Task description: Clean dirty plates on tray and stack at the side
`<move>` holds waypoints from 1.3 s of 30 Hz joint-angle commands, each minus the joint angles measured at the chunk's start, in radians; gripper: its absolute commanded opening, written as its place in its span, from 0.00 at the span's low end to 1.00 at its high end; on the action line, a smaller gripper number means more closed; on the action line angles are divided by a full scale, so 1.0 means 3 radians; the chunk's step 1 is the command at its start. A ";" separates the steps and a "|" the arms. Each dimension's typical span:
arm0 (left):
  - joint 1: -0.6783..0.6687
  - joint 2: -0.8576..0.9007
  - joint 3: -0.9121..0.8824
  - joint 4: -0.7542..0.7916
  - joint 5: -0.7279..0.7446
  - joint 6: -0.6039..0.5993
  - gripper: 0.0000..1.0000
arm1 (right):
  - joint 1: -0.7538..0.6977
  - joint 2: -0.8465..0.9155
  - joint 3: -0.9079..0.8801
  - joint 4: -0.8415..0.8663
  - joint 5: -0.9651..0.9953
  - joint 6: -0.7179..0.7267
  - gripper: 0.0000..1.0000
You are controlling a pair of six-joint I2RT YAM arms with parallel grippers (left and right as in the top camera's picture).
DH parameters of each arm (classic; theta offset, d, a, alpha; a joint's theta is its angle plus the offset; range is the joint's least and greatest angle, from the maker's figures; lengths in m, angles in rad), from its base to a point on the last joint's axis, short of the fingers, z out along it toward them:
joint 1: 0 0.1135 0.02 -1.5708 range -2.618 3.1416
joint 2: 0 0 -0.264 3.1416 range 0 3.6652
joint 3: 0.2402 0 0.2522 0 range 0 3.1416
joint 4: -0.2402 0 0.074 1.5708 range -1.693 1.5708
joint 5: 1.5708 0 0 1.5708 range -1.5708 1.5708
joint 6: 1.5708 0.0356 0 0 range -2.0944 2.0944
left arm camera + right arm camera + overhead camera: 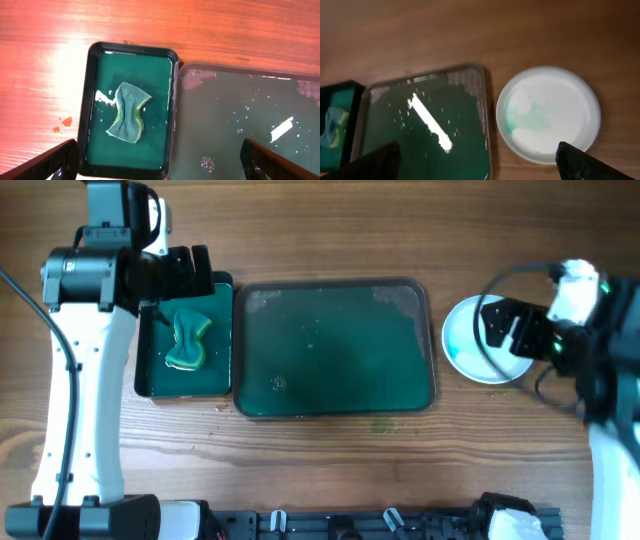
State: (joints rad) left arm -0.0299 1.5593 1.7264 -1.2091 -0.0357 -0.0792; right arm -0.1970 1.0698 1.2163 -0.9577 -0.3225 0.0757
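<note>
At the left end of the tabletop (330,470) we find the small tray (215,370) with a green sponge (188,340) lying in a film of water. The left tool (188,272) hangs over its far edge with its fingers spread wide and nothing between them. Just beside it to the right lies the tray (340,345), touching or nearly touching the small one. It carries no plate, only droplets and a pale residue in its far corners. Further right, off the tray and close to its right rim, the plates (462,345) sit on the bare wood. We see one round white face with a faint teal tint on its left half, and we cannot tell how many lie beneath it. The right tool (500,330) is above the plates' right side, fully open and empty. We judge the plates to be stiff and fairly light, and probably wet, so slick under hard fingers. They could chip if dropped. The raised rim looks like the only real purchase. We would pinch it at the edge, one finger inside the lip and one outside, rather than press on the flat, smooth centre.
</note>
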 commanded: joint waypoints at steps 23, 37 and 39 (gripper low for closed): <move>0.0004 0.0061 -0.0013 0.0003 0.0043 -0.0064 1.00 | 0.0011 -0.1303 0.0065 -0.0318 0.0262 -0.0151 1.00; 0.0004 0.0061 -0.0013 0.0003 0.0043 -0.0064 1.00 | 0.0272 -0.2015 -0.1263 0.1344 0.0229 -0.0104 1.00; 0.0004 0.0061 -0.0013 0.0003 0.0043 -0.0064 1.00 | 0.0360 -0.2239 -0.1698 0.1714 0.0226 -0.0102 1.00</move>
State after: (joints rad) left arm -0.0299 1.5738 1.7252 -1.2087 -0.0322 -0.0883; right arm -0.1249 0.4828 0.8558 -0.5358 -0.2611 0.0399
